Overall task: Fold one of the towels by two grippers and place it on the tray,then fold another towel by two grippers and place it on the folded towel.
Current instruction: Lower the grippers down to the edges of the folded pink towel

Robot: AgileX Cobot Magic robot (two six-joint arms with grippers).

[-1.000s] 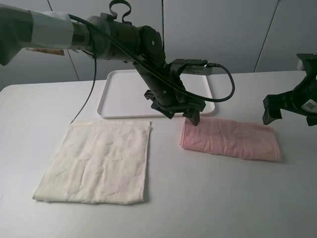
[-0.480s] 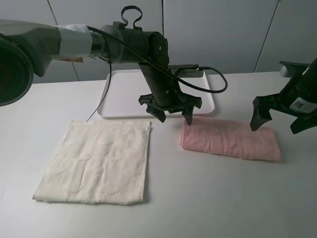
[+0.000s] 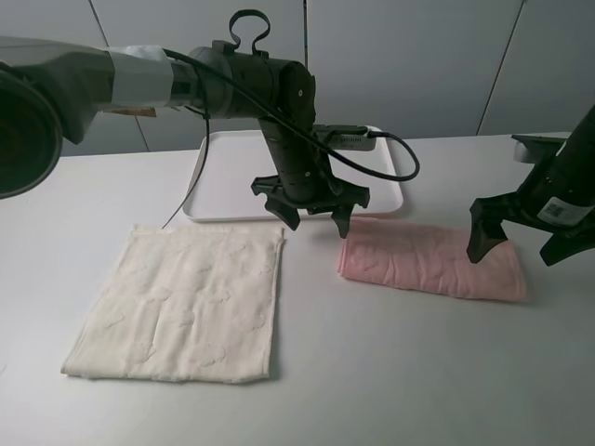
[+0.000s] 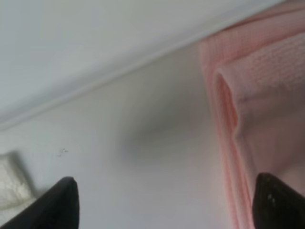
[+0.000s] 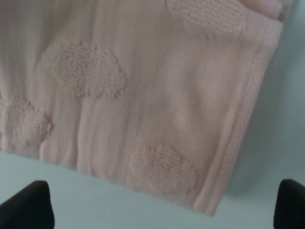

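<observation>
Currently left gripper (image 3: 315,226), right gripper (image 3: 511,257) both spread at pink towel (image 3: 418,260) ends.

Open table (image 3: 311,288) between cream towel (image 3: 186,307) and pink towel (image 3: 428,262)

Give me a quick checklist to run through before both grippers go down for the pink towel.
1. Left gripper open: ok, jaws spread above the pink towel's left end.
2. Right gripper open: ok, jaws spread above the towel's right end.
3. Pink towel folded: ok, it lies as a layered strip on the table.
4. Fingertips touching the towel: not yet.
5. White tray ready to receive it: ok, the visible part is bare, though the left arm hides some of it.
6. Cream towel out of the way: ok, it lies flat, with a gap between it and the pink one.
</observation>
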